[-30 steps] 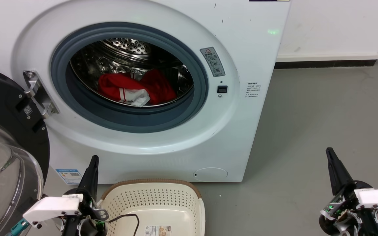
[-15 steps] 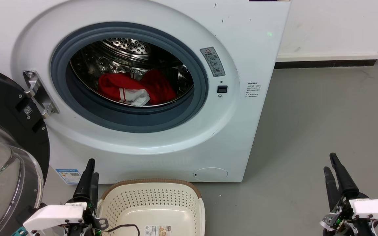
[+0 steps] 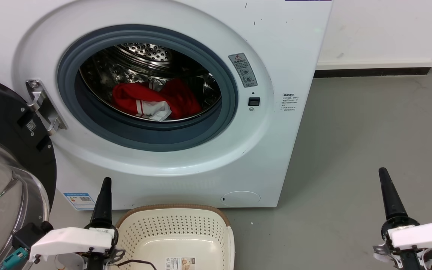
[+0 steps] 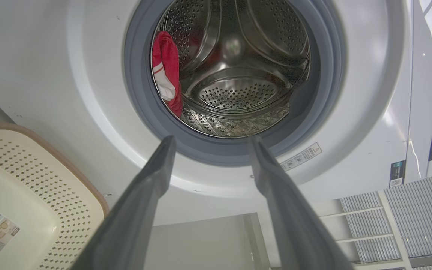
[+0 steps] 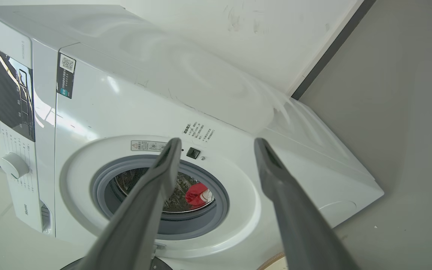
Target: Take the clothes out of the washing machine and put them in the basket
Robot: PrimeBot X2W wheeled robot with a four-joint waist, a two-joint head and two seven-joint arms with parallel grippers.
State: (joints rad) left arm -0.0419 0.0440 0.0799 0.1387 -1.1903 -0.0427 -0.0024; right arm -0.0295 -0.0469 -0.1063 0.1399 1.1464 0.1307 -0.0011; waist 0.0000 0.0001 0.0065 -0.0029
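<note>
One red heap of clothes lies in the washing machine drum in the head view, the basket on the floor before it. Left wrist view: left gripper fingers wide apart, gripping nothing. Right wrist view: right gripper likewise spread, empty.

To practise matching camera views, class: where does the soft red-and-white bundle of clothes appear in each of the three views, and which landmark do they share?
Head view: the soft red-and-white clothes, upper half, left of centre.
Left wrist view: upper left of centre, at the drum's left edge.
Right wrist view: small, low, near centre.
Shared landmark: the round grey rubber gasket around them.
</note>
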